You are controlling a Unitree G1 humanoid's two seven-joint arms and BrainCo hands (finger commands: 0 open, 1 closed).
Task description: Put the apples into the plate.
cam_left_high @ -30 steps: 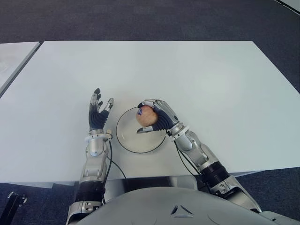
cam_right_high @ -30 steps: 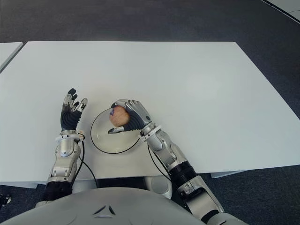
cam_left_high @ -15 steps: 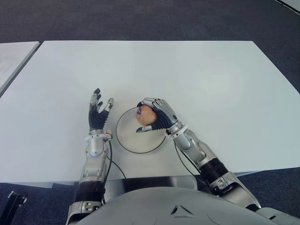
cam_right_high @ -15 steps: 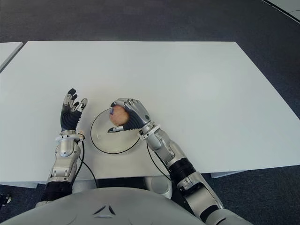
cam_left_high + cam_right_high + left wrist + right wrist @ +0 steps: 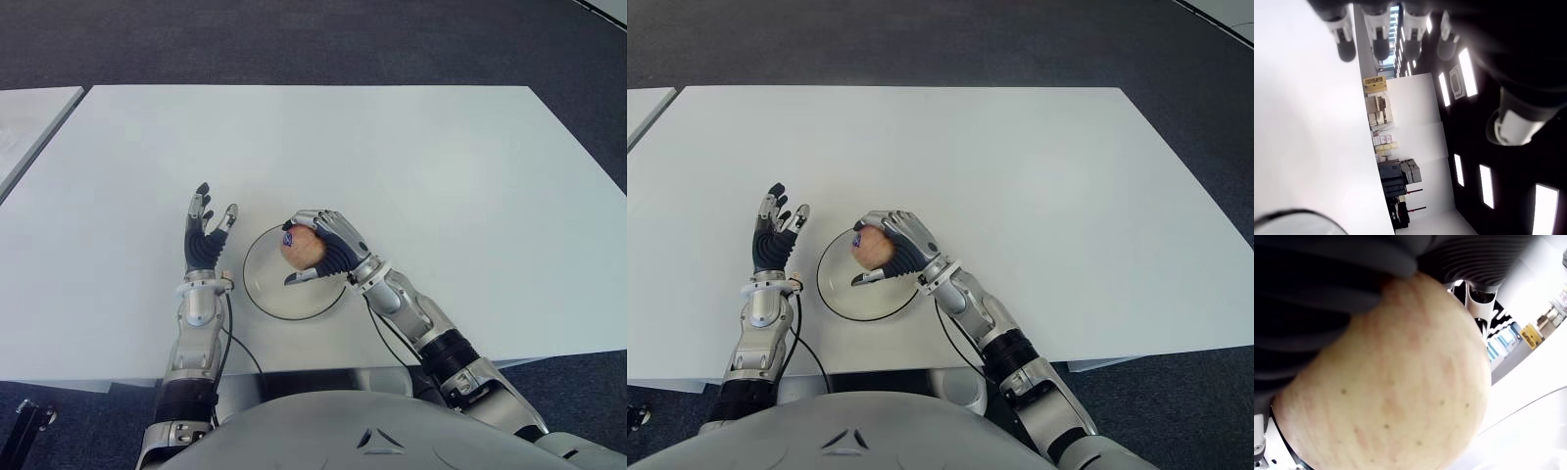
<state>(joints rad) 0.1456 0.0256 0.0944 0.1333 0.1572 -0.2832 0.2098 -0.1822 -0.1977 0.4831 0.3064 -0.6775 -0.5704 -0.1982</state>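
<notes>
In the left eye view, your right hand [image 5: 328, 250] holds the apple [image 5: 302, 249] over the plate [image 5: 263, 294], with the fingers wrapped around it from the far side and the thumb under it. The plate lies on the white table [image 5: 441, 176], and the left hand [image 5: 204, 242] shows just beside the plate on its left, fingers spread and holding nothing.

The right eye view shows the same: the apple [image 5: 871, 250] is above the inside of the plate [image 5: 836, 291], not yet on it.

In the left wrist view you see straight fingertips [image 5: 1346, 49], the table and the room beyond it.

In the right wrist view the apple [image 5: 1396, 387] fills the picture, dark fingers [image 5: 1327, 293] pressed on it. Lower it until it nearly touches the plate, near the middle, then loosen the fingers slowly so it does not roll over the rim.
</notes>
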